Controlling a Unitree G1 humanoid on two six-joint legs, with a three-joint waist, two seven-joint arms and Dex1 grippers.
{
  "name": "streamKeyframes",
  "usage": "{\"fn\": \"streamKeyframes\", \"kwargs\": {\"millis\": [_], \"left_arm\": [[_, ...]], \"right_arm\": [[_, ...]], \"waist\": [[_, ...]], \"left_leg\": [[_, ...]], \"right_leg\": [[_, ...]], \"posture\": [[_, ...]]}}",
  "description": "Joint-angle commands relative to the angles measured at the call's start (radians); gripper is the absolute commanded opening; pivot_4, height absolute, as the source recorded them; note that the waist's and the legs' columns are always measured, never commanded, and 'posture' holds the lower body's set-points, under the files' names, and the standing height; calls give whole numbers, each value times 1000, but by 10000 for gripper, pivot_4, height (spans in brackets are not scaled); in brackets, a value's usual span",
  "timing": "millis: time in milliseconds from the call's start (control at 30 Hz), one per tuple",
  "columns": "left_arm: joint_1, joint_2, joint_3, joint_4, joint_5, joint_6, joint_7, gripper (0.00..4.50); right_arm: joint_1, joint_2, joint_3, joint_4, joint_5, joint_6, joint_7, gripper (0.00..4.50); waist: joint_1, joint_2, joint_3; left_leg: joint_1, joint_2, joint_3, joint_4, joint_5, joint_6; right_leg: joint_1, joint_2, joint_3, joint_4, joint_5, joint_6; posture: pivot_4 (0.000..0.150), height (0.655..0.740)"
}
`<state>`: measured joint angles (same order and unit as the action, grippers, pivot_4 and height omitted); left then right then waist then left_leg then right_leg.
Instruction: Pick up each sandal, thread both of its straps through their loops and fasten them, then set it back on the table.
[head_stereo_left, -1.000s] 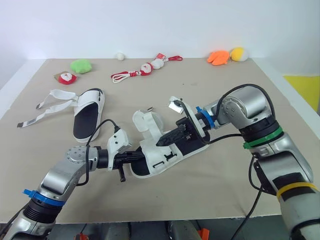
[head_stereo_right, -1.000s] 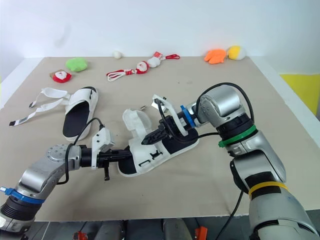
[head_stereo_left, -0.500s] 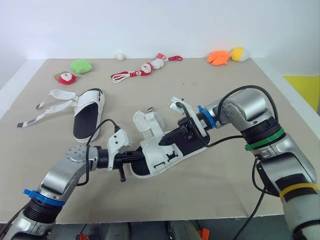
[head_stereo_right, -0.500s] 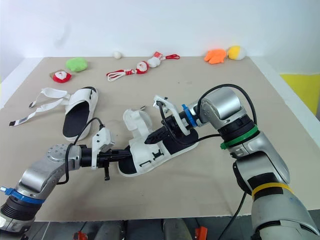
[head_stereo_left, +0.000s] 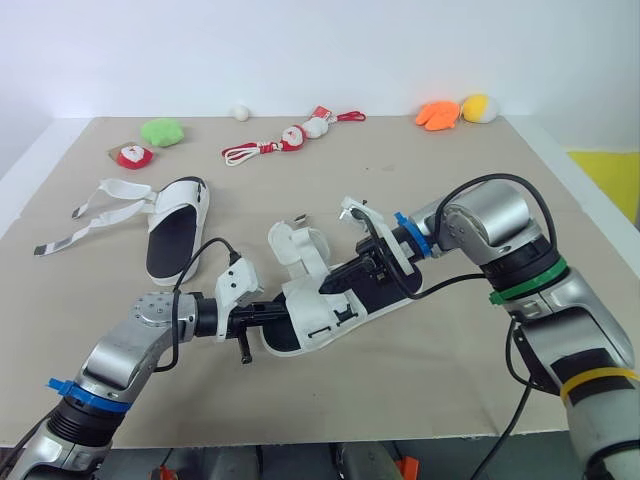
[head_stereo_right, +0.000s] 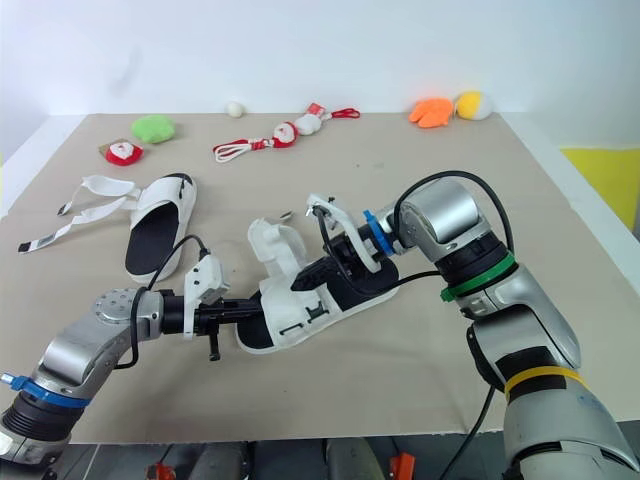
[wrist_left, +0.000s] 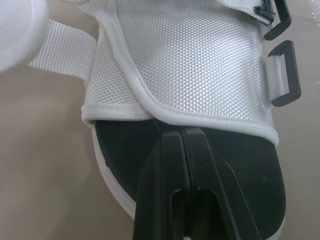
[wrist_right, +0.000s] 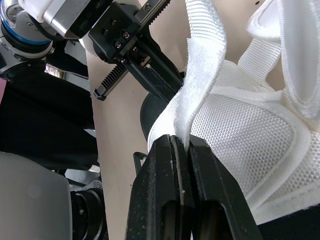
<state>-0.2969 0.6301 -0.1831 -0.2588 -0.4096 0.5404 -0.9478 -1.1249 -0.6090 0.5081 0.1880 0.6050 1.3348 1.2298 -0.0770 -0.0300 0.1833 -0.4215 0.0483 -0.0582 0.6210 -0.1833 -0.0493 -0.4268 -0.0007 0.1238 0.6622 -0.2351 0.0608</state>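
Left gripper (head_stereo_left: 262, 315) is clamped on sandal (head_stereo_left: 322, 312) toe, near table (head_stereo_left: 450, 380) front edge. Right gripper (head_stereo_left: 335, 283) pinches strap (wrist_right: 202, 75) tight. Strap could slip free if tugged hard before reaching loop (wrist_left: 285, 72).

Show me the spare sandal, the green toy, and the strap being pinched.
spare sandal (head_stereo_left: 175, 235), left eye view, black insole.
green toy (head_stereo_left: 162, 131), left eye view, its middle.
strap (wrist_right: 202, 75), right wrist view, mid-length.

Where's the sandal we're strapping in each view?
Left eye view: sandal at centre, between the arms.
Right eye view: sandal centre-left.
Left wrist view: sandal, white mesh over black footbed.
Right wrist view: sandal behind right end effector pinching its strap.
Shared landmark: left end effector at the toe.
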Motion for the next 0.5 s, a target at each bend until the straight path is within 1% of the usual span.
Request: {"fn": "streamKeyframes", "kwargs": {"millis": [33, 233, 500], "left_arm": [[3, 2, -3, 8, 22, 4, 11, 0], [1, -5, -7, 11, 25, 2, 13, 0], [3, -13, -5, 10, 32, 2, 10, 0]], "right_arm": [[5, -6, -13, -40, 8, 44, -11, 520], [0, -4, -32, -46, 25, 97, -22, 520], [26, -29, -22, -100, 18, 51, -13, 520]], "waist": [[0, 0, 0], [0, 0, 0], [1, 0, 0]], "left_leg": [[0, 0, 0, 0, 0, 0], [0, 0, 0, 0, 0, 0], [0, 0, 0, 1, 0, 0]], "right_leg": [[0, 0, 0, 0, 0, 0], [0, 0, 0, 0, 0, 0], [0, 0, 0, 0, 0, 0]], "posture": [[1500, 7400], [1500, 7400], [1500, 7400]]}}
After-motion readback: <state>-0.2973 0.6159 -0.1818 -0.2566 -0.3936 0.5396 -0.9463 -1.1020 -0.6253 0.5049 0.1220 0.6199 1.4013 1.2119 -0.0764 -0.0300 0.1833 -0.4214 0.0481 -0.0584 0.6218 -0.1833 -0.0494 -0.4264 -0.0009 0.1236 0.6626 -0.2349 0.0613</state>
